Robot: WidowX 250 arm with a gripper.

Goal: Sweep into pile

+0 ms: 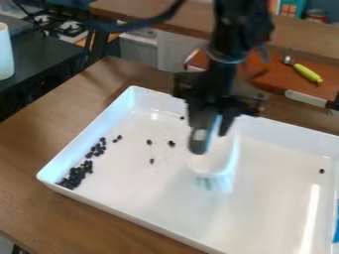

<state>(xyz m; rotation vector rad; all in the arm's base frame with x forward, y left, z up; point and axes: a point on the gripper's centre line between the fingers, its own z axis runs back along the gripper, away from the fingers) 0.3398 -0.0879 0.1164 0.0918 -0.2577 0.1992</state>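
Roundish black pellets (pixel 76 174) in glossy rectangular tray (pixel 159 196); hand (pixel 210 135) grips bristled brush (pixel 217 171).

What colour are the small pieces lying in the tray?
The small pieces are black, which shows best in the camera view.

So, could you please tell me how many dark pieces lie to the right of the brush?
1: the dark piece near the tray's right wall; the brush may hide others.
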